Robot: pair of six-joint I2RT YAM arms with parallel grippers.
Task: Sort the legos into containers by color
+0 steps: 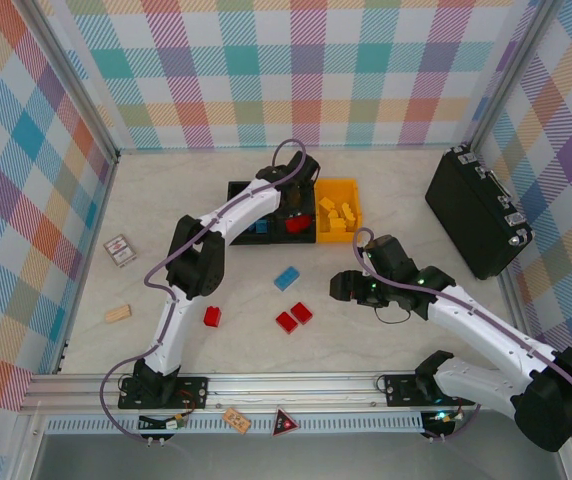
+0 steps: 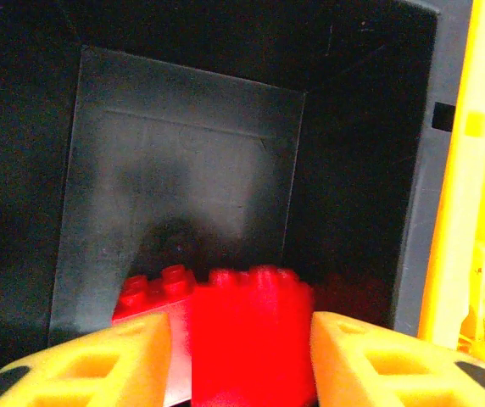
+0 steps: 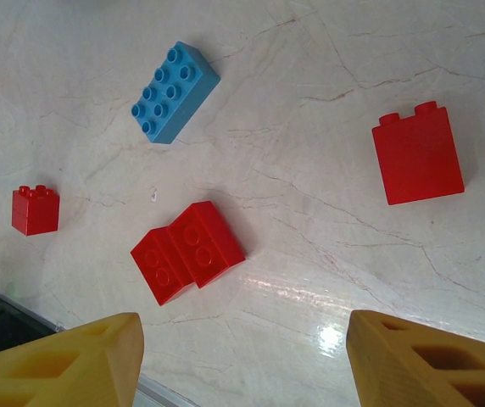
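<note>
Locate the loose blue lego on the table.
In the top view, the loose blue lego lies mid-table, between the containers and the pair of red legos nearer the arms.

The overhead camera looked down from behind the arm bases (image 1: 171, 385) across the whole tabletop (image 1: 396, 200). The left wrist camera peered closely into a black bin (image 2: 183, 170); the right wrist camera faced down near red bricks (image 3: 187, 252), both also visible overhead.
</note>
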